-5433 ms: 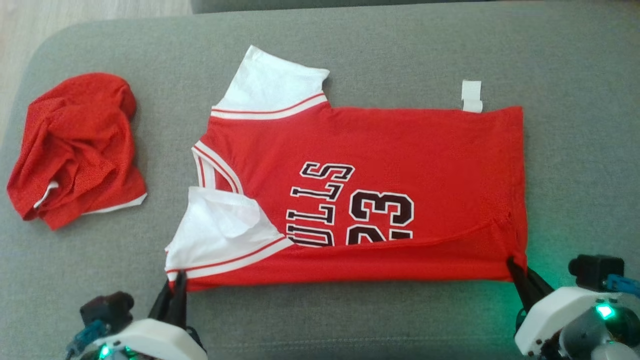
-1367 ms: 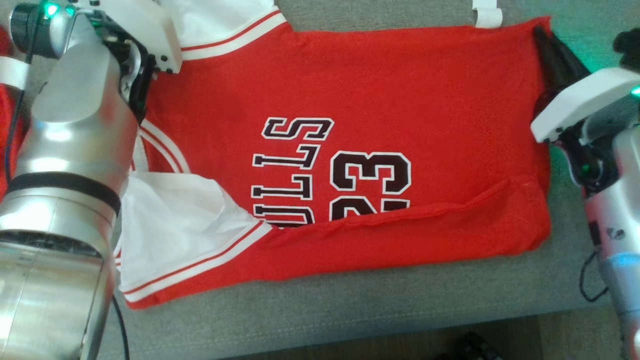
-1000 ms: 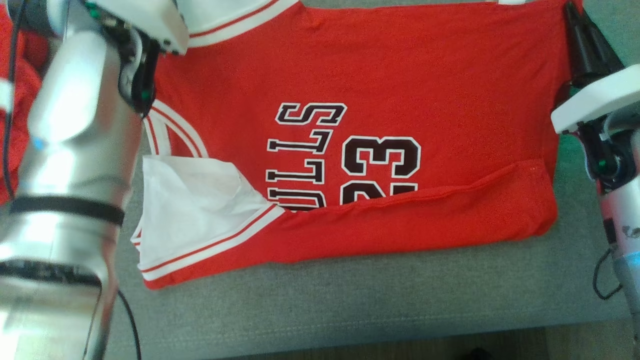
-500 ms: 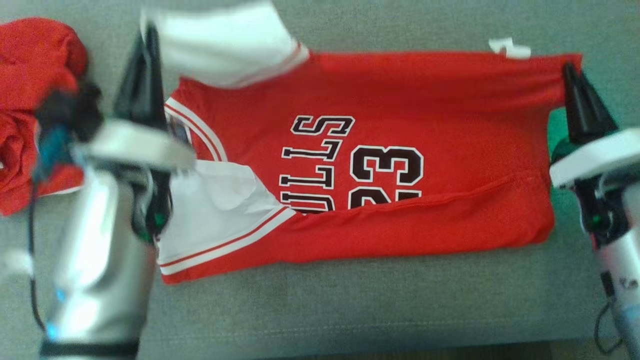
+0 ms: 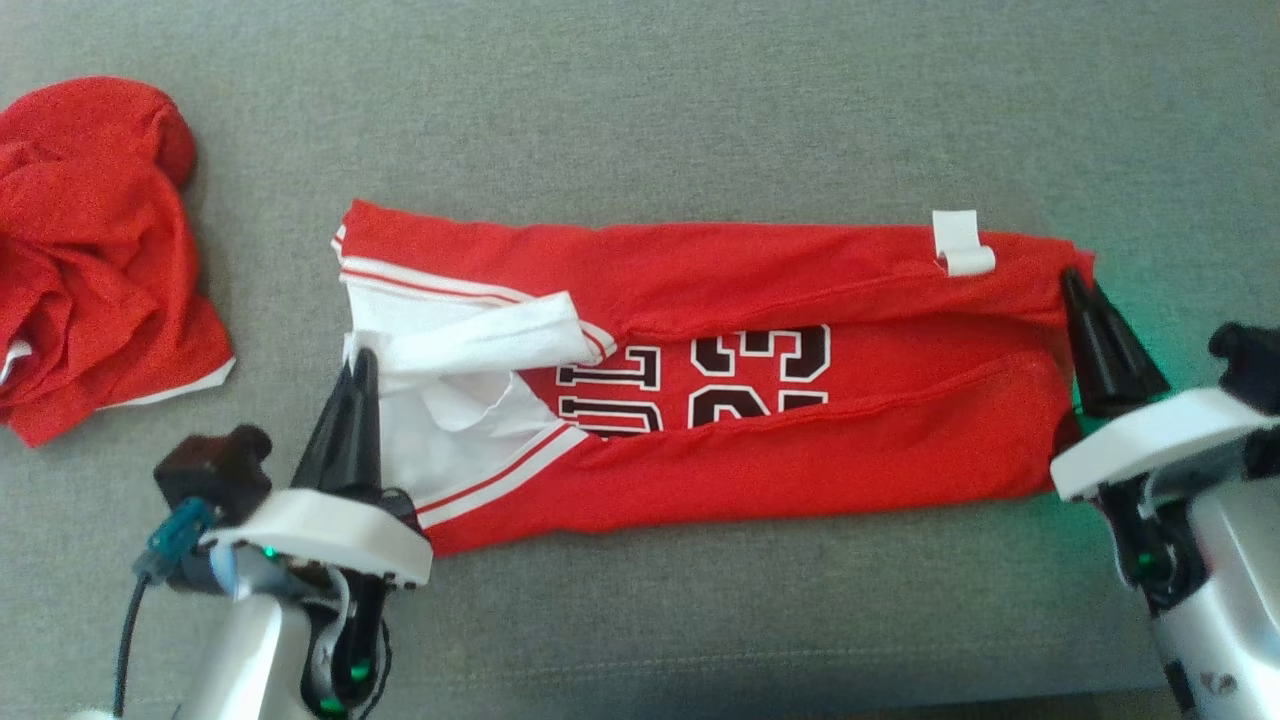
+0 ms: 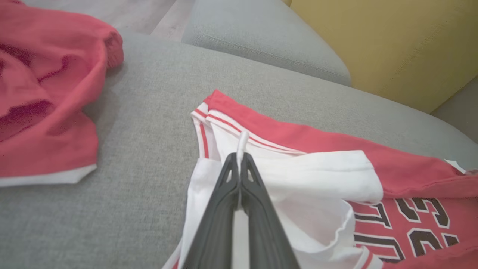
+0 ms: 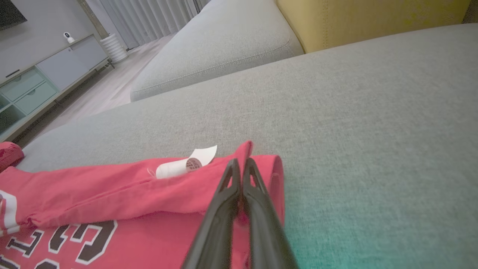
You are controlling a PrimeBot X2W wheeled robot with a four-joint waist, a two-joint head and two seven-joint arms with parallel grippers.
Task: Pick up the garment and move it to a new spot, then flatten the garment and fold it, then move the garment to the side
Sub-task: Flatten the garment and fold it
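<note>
Nearest you in the head view, both pale wrists rise from the bottom corners, their dark fingers pointing up and away over the grey sofa seat (image 5: 700,120). Your left gripper (image 5: 360,358) sits at the collar end of the red jersey (image 5: 760,450), with its tips on the white sleeve (image 5: 470,340). Your right gripper (image 5: 1068,278) leans inward to the far corner of the hem end.

The jersey lies across the seat as a long strip, both long edges turned in over the black lettering.

The head view does not show the grip, but the wrist views do. On the left, the fingers (image 6: 224,186) are pressed together, with a thin fold of white sleeve pinched and standing up between the tips. On the right, the fingers (image 7: 257,194) are closed on the red hem corner, and the white tag (image 7: 185,163) lies just beside them.

Farther left, a crumpled red garment (image 5: 90,250) lies apart from the jersey. The right wrist view also takes in a yellow backrest (image 7: 366,15) and a pale cabinet (image 7: 52,71).
</note>
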